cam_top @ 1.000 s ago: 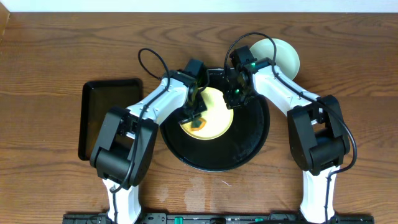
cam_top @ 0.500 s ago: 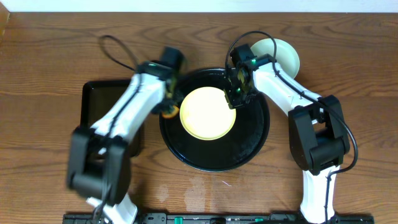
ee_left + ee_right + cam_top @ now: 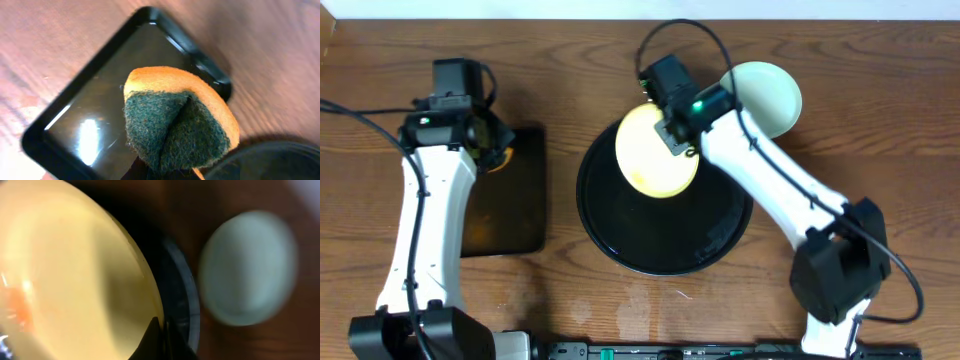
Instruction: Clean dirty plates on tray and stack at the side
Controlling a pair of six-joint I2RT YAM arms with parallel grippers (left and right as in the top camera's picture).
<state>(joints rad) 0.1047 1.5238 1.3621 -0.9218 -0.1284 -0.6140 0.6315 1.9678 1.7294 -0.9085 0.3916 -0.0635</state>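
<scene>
Right tool pinches the yellow plate, seemingly raised for stacking on the mint plate at the far edge; left tool holds the sponge clear

Brown wooden bench, three things lying on it
The round black tray sits near centre; the rectangular black tray lies at 9 o'clock, apart from it; the mint-blue plate rests at 1 o'clock.

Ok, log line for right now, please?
left gripper: shut on sponge, over small tray | right gripper: shut on yellow plate, above round tray | mint plate: on table beside round tray
</scene>
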